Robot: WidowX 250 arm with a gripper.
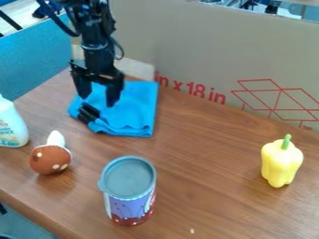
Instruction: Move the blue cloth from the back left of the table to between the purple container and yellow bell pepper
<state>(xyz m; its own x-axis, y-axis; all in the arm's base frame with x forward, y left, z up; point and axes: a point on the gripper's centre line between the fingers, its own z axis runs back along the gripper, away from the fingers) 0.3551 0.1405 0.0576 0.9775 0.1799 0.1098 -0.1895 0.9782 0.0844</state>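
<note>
Gripper (pixel 98 99) is hanging far left, its fingers spreading open around nothing, above the folded blue cloth (pixel 135 113); a dark item (pixel 89 111) is lying along its left side, the cloth seemingly cushioning it!

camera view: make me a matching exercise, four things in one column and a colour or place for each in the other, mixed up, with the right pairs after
Column 1
1. pepper
2. folded cloth
3. can
4. bottle

Column 2
A. white, cut off by the left edge of the view
B. purple side, red bottom, grey lid
C. blue, beside or beneath the gripper
D. yellow with a green stem, toward the right

Right pairs: 1-D, 2-C, 3-B, 4-A
</note>
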